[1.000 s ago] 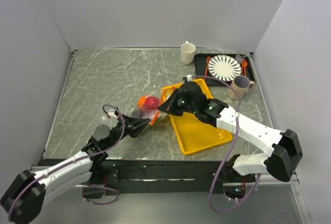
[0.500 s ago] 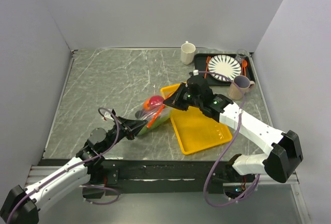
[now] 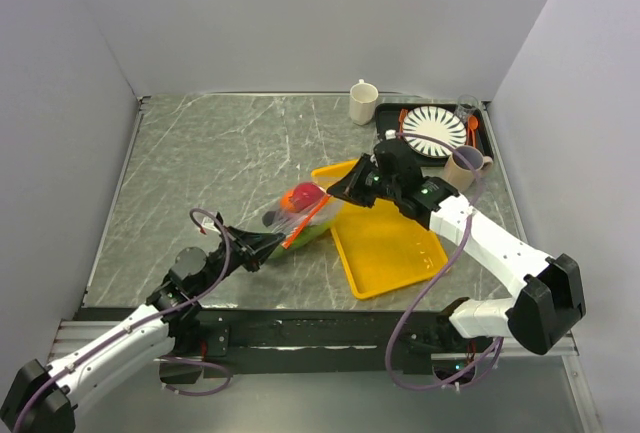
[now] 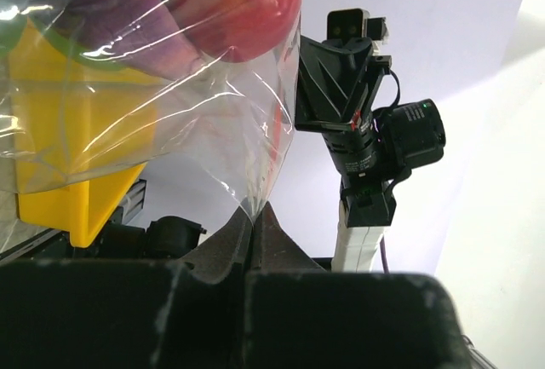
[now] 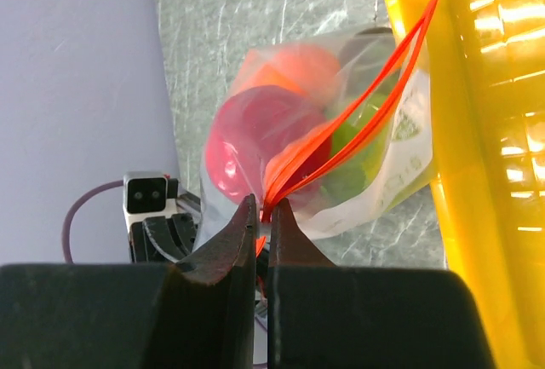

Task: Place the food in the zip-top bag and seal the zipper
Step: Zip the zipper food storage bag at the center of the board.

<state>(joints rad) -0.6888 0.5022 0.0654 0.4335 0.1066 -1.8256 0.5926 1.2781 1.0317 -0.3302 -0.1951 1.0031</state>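
The clear zip-top bag (image 3: 305, 215) hangs stretched between my two grippers, just left of the yellow tray. Through the plastic show food pieces: a red fruit (image 5: 243, 139), an orange one (image 5: 294, 69) and green ones (image 5: 366, 149). A dark purple piece (image 4: 128, 11) lies beside the red fruit (image 4: 247, 2). The orange-red zipper (image 5: 358, 118) runs across the mouth, its two strips apart in the middle. My left gripper (image 3: 272, 243) is shut on the bag's lower corner (image 4: 255, 203). My right gripper (image 3: 336, 196) is shut on the zipper's end (image 5: 266, 209).
A yellow tray (image 3: 390, 248) lies under my right arm. At the back right, a black tray (image 3: 480, 143) carries a striped plate (image 3: 434, 131) and an orange spoon (image 3: 401, 125). A white mug (image 3: 363, 101) and a beige mug (image 3: 464, 167) stand nearby.
My right gripper has moved right and back along the zipper, pulling the bag taut. The bag and its fruit have shifted right toward the yellow tray. My left gripper keeps its grip.
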